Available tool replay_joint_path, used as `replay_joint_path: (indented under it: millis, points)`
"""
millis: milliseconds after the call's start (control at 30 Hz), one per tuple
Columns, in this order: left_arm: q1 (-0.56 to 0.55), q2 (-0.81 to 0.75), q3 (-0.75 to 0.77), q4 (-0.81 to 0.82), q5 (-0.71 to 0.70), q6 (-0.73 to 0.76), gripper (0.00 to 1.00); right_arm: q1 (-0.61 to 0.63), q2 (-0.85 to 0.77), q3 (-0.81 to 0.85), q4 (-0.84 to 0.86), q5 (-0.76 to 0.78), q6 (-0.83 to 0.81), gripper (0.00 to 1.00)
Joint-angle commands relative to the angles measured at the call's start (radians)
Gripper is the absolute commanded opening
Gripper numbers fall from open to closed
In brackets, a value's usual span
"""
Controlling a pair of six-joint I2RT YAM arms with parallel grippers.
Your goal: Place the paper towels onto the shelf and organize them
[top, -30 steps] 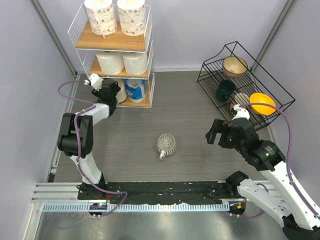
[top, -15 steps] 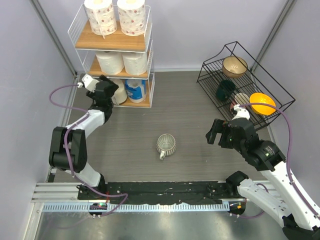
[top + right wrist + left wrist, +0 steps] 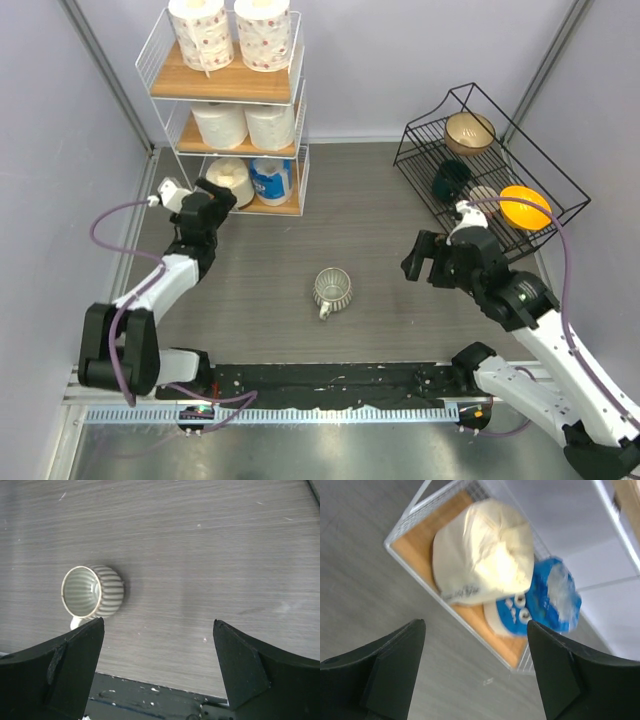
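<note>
The white wire shelf [image 3: 158, 52] stands at the back left with three wooden boards. Two red-dotted rolls [image 3: 202, 32] stand on the top board, two plain white rolls [image 3: 222, 124] on the middle one. The cream ragged roll [image 3: 232, 180] and the blue-wrapped roll [image 3: 272, 180] sit on the bottom board; both also show in the left wrist view, the cream roll [image 3: 482, 552] and the blue roll [image 3: 552, 597]. My left gripper [image 3: 214, 196] is open and empty, just in front of the bottom tier. My right gripper [image 3: 422, 260] is open and empty above the table at the right.
A ribbed glass mug [image 3: 332, 290] sits on the table at centre, also in the right wrist view [image 3: 92, 591]. A black wire rack [image 3: 480, 160] with bowls stands at the back right. Grey walls close in both sides.
My left gripper has drawn back from the bottom tier toward the front, leaving the cream roll on the board. My right arm has shifted slightly left.
</note>
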Motion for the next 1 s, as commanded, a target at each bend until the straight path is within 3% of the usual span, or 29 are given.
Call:
replay_joint_path:
  millis: [0, 100, 267, 367, 400, 500, 600, 867, 967]
  points:
    - [-0.018, -0.194, -0.082, -0.149, 0.103, -0.072, 0.89, 0.013, 0.174, 0.044, 0.269, -0.088, -0.021, 0.94]
    - [-0.030, -0.339, -0.135, -0.264, 0.153, -0.082, 0.93, 0.072, 0.350, 0.127, 0.386, -0.047, -0.052, 0.94]
    - [-0.034, -0.531, -0.133, -0.460, 0.179, -0.044, 1.00, 0.227, 0.674, 0.359, 0.502, 0.185, -0.177, 0.97]
    - [-0.032, -0.617, -0.105, -0.560, 0.171, -0.017, 1.00, 0.276, 0.828, 0.402, 0.662, 0.284, -0.262, 0.98]
    - [-0.034, -0.651, -0.102, -0.577, 0.168, -0.011, 1.00, 0.284, 0.852, 0.393, 0.790, 0.301, -0.311, 0.98]
    - [-0.032, -0.679, -0.093, -0.621, 0.173, -0.005, 1.00, 0.315, 0.937, 0.338, 1.083, 0.338, -0.444, 0.98]
    - [-0.032, -0.690, -0.090, -0.635, 0.185, -0.003, 1.00, 0.324, 1.035, 0.322, 1.271, 0.387, -0.489, 0.98]
    - [-0.032, -0.702, -0.091, -0.640, 0.206, 0.006, 1.00, 0.326, 1.251, 0.463, 1.482, 0.493, -0.515, 0.94]
    - [-0.034, -0.706, -0.088, -0.649, 0.203, 0.010, 1.00, 0.326, 1.311, 0.512, 1.543, 0.542, -0.520, 0.84]
